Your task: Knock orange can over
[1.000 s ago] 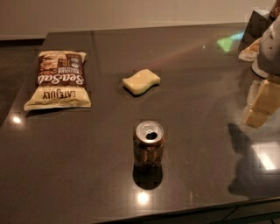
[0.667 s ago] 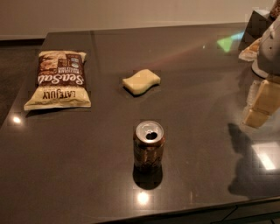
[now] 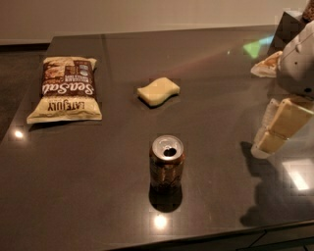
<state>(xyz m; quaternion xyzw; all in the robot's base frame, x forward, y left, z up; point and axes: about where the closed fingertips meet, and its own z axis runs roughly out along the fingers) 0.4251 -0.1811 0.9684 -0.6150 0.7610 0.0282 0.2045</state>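
Not yet begun: the can point(image 3: 167, 164) stands upright on the counter point(image 3: 88, 176), well left of the end effector point(image 3: 282, 128); it is not held.

A dark glossy table point(image 3: 73, 171) carries bright light reflections, with a pale wall point(image 3: 147, 14) and dark floor point(image 3: 14, 68) behind

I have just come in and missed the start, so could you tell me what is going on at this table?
The robot's gripper hangs over the right side of the dark table, well apart from the orange can. The can stands upright near the front edge and has not yet been knocked over. A chip bag lies flat at the left, and a yellow sponge lies near the middle. The gripper touches none of them.
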